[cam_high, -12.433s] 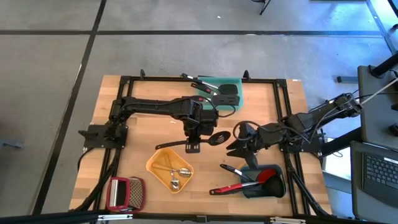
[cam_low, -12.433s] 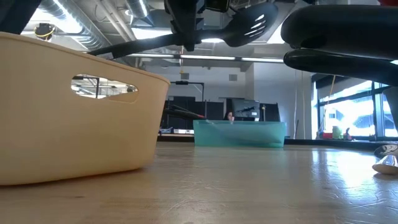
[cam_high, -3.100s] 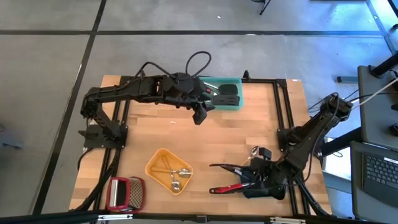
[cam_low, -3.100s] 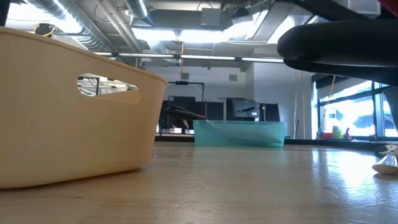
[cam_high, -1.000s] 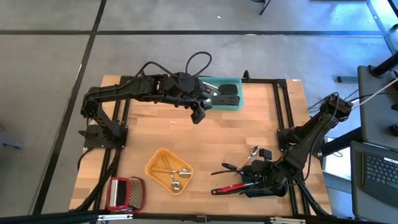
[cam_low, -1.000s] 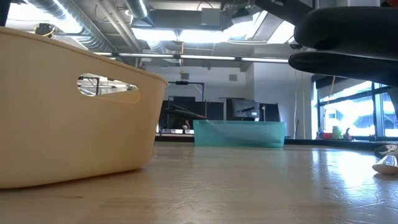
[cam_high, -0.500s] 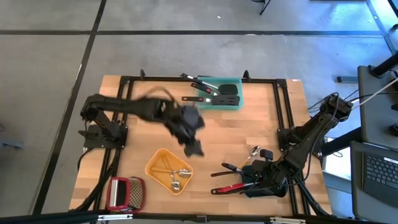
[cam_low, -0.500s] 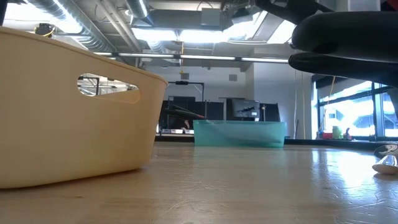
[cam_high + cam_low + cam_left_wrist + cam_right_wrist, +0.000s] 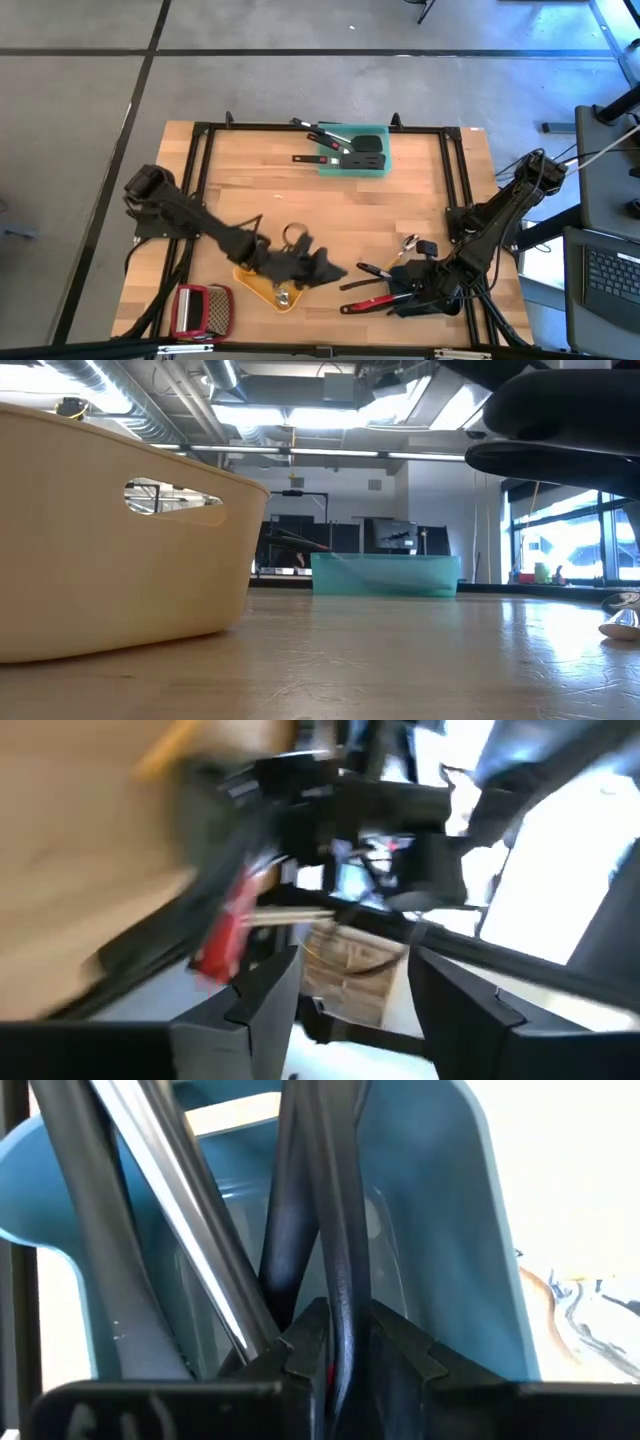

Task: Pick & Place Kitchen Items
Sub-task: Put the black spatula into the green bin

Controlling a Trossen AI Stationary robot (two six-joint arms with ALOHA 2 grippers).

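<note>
Wooden desk, right pincer clamping a black utensil handle inside the blue tray at the front right corner, left pincer half open just right of the yellow tray.

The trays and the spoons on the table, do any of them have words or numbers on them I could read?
No readable words or numbers anywhere.
Teal tray: plain, no label.
Yellow tray: plain side with a handle slot, no print.
Grey-blue tray: bare plastic, no text.
Red-framed grater: too small to tell.
Room behind the table in the low view: any signs too far and small to read.
</note>
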